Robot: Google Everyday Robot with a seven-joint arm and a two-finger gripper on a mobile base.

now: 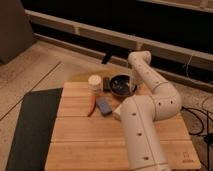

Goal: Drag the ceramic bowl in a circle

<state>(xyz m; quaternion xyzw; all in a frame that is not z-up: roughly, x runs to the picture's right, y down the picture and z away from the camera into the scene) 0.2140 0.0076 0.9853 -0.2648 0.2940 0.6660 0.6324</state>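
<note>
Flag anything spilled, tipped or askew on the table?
A white bottle lies on its side by the arm. The black round ceramic bowl sits upright near the far edge of the wooden table, with the gripper at its rim. The cream round cup stands upright; no spill shows.

A wooden table point(75, 145) has open board across its front and left parts. Objects crowd the far edge: a cream cup point(94, 82), a small dark object point(106, 84) just beside it, then the ceramic bowl point(119, 85). Nearer the middle, a red item point(91, 106) and a blue block point(104, 105) lie close together. The robot's thick white arm point(145, 125) fills the table's right side and arches over, with its gripper point(132, 86) at the bowl's right rim.
</note>
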